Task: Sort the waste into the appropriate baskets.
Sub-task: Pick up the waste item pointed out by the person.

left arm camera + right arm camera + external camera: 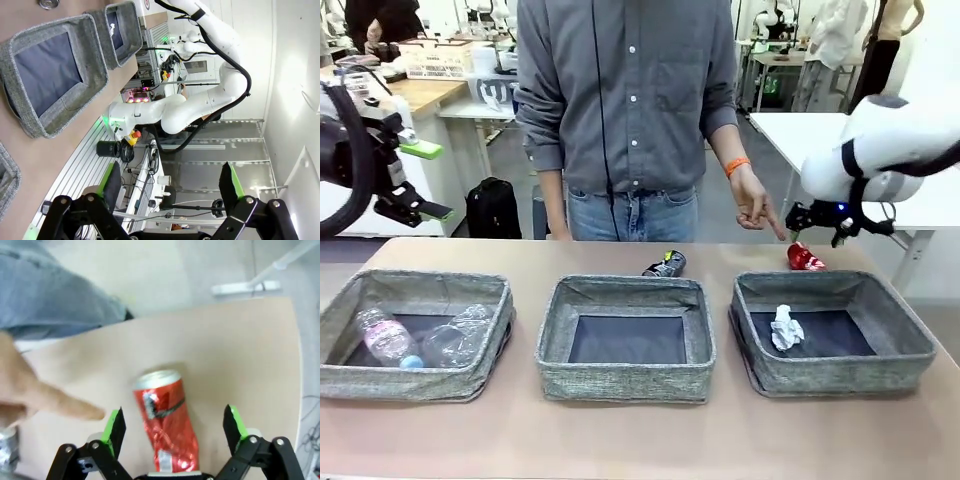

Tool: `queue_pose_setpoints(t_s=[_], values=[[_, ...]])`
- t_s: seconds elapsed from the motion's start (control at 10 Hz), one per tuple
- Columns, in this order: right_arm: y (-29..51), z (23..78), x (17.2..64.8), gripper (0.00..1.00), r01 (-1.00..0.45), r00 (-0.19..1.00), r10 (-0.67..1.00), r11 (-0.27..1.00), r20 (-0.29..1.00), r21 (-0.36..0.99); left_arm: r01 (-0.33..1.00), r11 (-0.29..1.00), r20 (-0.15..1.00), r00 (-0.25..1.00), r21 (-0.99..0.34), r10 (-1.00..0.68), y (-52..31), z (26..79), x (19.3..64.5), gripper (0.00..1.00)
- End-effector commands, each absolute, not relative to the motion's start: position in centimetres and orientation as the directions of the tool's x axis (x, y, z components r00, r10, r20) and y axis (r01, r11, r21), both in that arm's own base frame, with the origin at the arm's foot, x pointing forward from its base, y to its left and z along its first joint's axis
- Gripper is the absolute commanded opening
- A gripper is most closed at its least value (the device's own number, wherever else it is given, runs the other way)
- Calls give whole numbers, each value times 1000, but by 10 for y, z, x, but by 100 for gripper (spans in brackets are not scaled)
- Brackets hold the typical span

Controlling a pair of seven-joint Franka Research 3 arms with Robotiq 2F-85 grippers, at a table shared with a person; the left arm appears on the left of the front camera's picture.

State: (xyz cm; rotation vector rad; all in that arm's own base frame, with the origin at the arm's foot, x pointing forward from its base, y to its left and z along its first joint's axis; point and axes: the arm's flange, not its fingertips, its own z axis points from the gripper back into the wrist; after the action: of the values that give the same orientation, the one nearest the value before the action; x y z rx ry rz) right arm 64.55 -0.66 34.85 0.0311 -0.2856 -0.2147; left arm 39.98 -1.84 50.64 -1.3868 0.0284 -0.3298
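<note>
- Tan worktop [640,440], viewed from the robot's side, with a person standing at its far edge.
- Three grey woven baskets in a row: left basket [350,375] holding a clear plastic bottle [386,338] and a crushed clear plastic bottle [455,338]; middle basket [625,380] showing only its dark bottom; right basket [840,375] holding a crumpled paper ball [785,327].
- Right end effector [173,414], fully spread and gripping nothing, over the crushed red can [806,259], with a green pad on either side. Can lying on the worktop just behind the right basket.
- Left end effector [425,182], also wide open and empty, up at the far left, well apart from the baskets.
- Person's hand [755,208], forefinger pointing down at the red can.
- Crushed black can [665,265] on the worktop just behind the middle basket.
- Step in hand, apparently: picking up the red can. Next move likely a short descent, a close across the can's body clear of the finger, then a carry to the middle basket.
</note>
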Motion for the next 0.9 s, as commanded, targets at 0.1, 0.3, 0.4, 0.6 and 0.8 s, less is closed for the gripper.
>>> queue_pose_setpoints(t_s=[0.1,0.3,0.4,0.6,0.8], values=[[3,327,653,100,214,942,-211,977,263,18,211,152,169,954,-966,-249,-19,508,398,100],[6,311,651,100,196,959,-195,980,207,16,211,152,169,954,-966,-249,-19,508,398,100],[6,308,649,100,199,960,-198,980,198,16,211,152,169,954,-966,-249,-19,508,398,100],[5,306,645,100,200,961,-200,980,190,21,211,152,169,954,-966,-249,-19,508,398,100],[6,308,643,100,193,965,-195,981,176,24,211,152,169,954,-966,-249,-19,508,398,100]])
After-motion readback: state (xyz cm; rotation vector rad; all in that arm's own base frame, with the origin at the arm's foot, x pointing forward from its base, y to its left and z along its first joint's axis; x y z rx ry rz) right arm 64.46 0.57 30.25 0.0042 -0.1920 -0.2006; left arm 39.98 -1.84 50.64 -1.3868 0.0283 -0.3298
